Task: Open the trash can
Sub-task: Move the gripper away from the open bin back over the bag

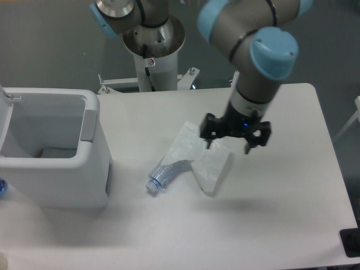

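The trash can [84,180] is a large white box-shaped bin at the table's left side. Its top stands open and I see down into the hollow white inside [48,129]. The grey push-bar [89,125] sits on its right rim. The lid [4,115] shows only as a white upright edge at the frame's left border. My gripper [228,145] hangs open and empty well to the right of the bin, above the table's middle, pointing down over a white plastic bag.
A thin white plastic bag [205,160] lies crumpled under the gripper. A small clear plastic bottle [162,175] lies on its side between the bag and the bin. The robot's base [153,53] stands at the table's back edge.
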You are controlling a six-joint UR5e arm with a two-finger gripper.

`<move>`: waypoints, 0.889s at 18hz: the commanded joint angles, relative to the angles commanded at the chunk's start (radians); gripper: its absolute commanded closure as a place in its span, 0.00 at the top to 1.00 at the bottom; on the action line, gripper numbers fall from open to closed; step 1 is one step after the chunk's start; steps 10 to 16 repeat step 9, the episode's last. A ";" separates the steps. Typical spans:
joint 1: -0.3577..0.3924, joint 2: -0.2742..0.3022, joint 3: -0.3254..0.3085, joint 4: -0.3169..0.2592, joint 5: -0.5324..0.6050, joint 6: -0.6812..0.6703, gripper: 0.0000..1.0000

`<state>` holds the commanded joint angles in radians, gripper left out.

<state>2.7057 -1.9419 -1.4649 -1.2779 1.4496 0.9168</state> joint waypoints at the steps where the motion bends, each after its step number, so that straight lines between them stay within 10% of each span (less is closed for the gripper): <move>1: 0.020 -0.003 -0.002 0.009 0.000 0.052 1.00; 16: 0.074 -0.069 -0.005 0.103 0.069 0.244 1.00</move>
